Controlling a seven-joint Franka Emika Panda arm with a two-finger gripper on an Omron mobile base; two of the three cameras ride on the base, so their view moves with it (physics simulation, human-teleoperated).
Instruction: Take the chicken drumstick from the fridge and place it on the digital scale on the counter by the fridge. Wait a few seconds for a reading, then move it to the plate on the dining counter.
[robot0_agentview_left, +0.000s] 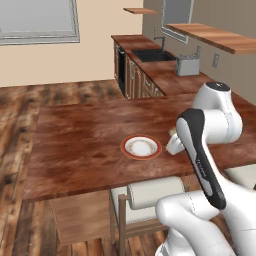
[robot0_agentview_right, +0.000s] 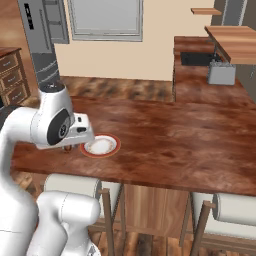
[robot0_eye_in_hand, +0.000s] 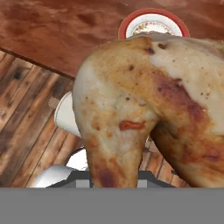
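Observation:
The chicken drumstick (robot0_eye_in_hand: 144, 105), golden-brown and lumpy, looms large right in front of the hand camera, and my gripper (robot0_agentview_right: 67, 147) is shut on it; the meat hides the fingertips. The hand hovers low over the near edge of the dining counter (robot0_agentview_left: 85, 135), just beside the plate (robot0_agentview_left: 141, 147). In the right base view the plate (robot0_agentview_right: 101, 145) lies just right of the hand. In the hand view the white, red-rimmed plate (robot0_eye_in_hand: 153, 24) peeks out beyond the drumstick and holds nothing. The digital scale and the narrow counter are out of view.
White-cushioned stools (robot0_agentview_left: 150, 192) (robot0_agentview_right: 75, 186) stand tucked under the dining counter's near edge, and another stool (robot0_agentview_right: 235, 207) is further right. A kitchen counter with a dark sink (robot0_agentview_left: 152, 55) and a grey appliance (robot0_agentview_left: 187, 65) runs along the far wall.

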